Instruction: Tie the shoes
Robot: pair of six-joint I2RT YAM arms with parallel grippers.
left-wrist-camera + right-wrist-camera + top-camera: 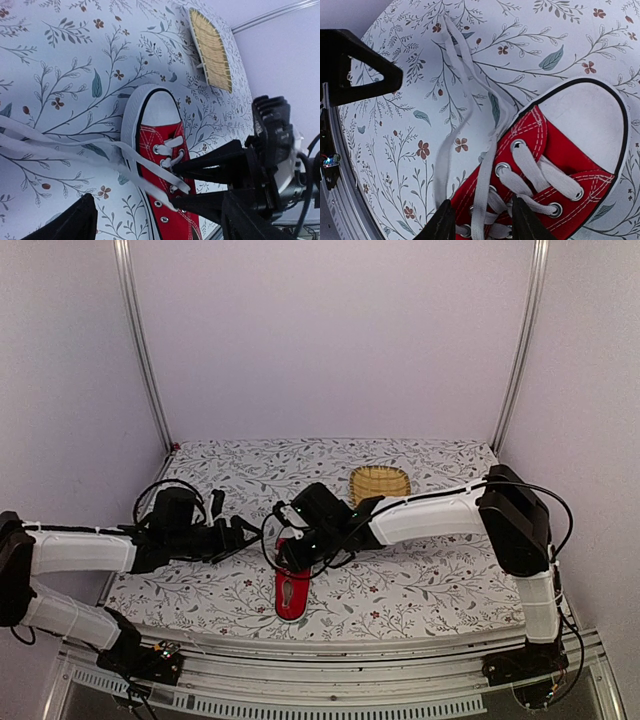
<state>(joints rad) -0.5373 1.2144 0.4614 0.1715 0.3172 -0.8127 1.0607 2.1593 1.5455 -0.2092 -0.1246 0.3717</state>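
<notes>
Well, laces (441, 170) look floppy and slick, so pinch close to the eyelets (502, 169) on the sneaker (557, 147); right hand (482, 204) straddles one, not clamped; left hand (232, 522) gapes wide, holding nothing.

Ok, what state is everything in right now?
Shoe: upright on its sole, untied.
Laces: loose, ends trailing across the cloth.
Basket: upright, empty.
Left gripper: open, holding nothing.
Right gripper: fingers apart, straddling one of the laces.
</notes>
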